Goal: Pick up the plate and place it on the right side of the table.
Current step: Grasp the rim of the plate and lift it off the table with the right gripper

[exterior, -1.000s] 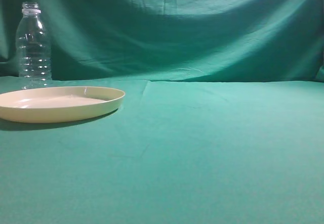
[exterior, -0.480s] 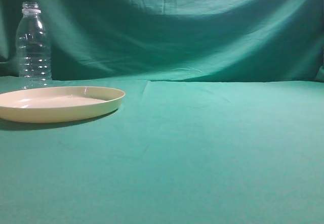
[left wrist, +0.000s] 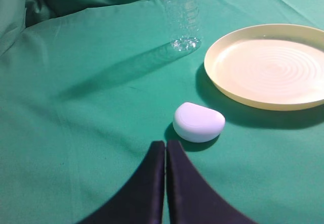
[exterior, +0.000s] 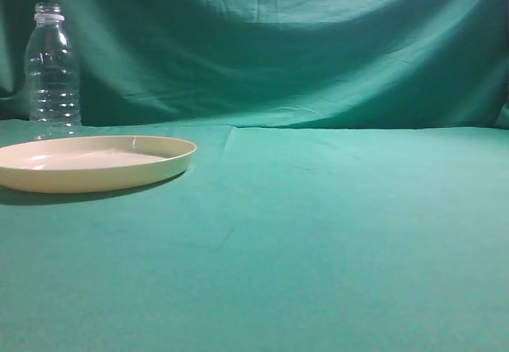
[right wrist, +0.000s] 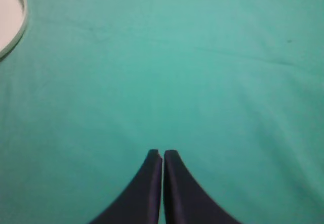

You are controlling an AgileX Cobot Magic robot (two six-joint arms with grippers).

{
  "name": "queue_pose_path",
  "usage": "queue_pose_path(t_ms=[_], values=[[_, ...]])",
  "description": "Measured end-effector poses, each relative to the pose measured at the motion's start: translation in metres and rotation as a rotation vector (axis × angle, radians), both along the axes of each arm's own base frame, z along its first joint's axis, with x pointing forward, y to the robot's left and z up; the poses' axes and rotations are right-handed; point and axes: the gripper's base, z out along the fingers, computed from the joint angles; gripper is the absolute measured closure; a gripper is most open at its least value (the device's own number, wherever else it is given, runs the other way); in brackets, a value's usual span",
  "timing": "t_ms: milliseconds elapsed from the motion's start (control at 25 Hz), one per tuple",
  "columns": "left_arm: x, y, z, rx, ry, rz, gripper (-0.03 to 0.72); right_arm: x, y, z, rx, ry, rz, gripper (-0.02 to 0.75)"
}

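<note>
The cream plate (exterior: pixel 91 161) lies flat on the teal table (exterior: pixel 318 233) at the left. It also shows in the left wrist view (left wrist: pixel 271 64) at the upper right, and its rim shows at the top left of the right wrist view (right wrist: pixel 10 16). My left gripper (left wrist: pixel 165 144) is shut and empty, above the cloth, short of the plate. My right gripper (right wrist: pixel 162 153) is shut and empty over bare cloth, far right of the plate. Neither gripper shows in the exterior view.
A clear plastic bottle (exterior: pixel 52 70) stands upright behind the plate; its lower part also shows in the left wrist view (left wrist: pixel 182 19). A small white rounded object (left wrist: pixel 198 122) lies just ahead of my left gripper. Draped green cloth (exterior: pixel 278 42) backs the table.
</note>
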Motion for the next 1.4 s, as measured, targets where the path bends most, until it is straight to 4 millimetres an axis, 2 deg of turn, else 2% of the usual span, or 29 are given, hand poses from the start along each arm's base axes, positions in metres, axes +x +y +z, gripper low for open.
queue_pose_path(t_ms=[160,400,560,680,880,1080,1120,1160,1200,1320,1360,1400], values=[[0.000,0.000,0.000,0.000,0.000,0.000,0.688,0.036,0.039,-0.010,-0.028,0.110,0.132,0.738],[0.000,0.000,0.000,0.000,0.000,0.000,0.688,0.092,0.106,-0.012,-0.032,0.169,0.237,0.738],[0.000,0.000,0.000,0.000,0.000,0.000,0.688,0.118,0.155,-0.015,-0.089,0.188,0.288,0.738],[0.000,0.000,0.000,0.000,0.000,0.000,0.688,0.138,0.188,-0.028,-0.157,0.221,0.323,0.738],[0.000,0.000,0.000,0.000,0.000,0.000,0.688,0.167,0.229,-0.051,-0.190,0.242,0.361,0.738],[0.000,0.000,0.000,0.000,0.000,0.000,0.688,0.190,0.250,-0.083,-0.205,0.264,0.365,0.469],[0.000,0.000,0.000,0.000,0.000,0.000,0.688,0.190,0.250,-0.083,-0.205,0.264,0.365,0.469],[0.000,0.000,0.000,0.000,0.000,0.000,0.688,0.195,0.254,-0.094,-0.210,0.273,0.365,0.376],[0.000,0.000,0.000,0.000,0.000,0.000,0.688,0.197,0.256,-0.100,-0.212,0.275,0.364,0.342],[0.000,0.000,0.000,0.000,0.000,0.000,0.688,0.202,0.261,-0.115,-0.203,0.272,0.361,0.346],[0.000,0.000,0.000,0.000,0.000,0.000,0.688,0.203,0.263,-0.119,-0.200,0.266,0.362,0.305],[0.000,0.000,0.000,0.000,0.000,0.000,0.688,0.204,0.265,-0.122,-0.196,0.261,0.363,0.320]])
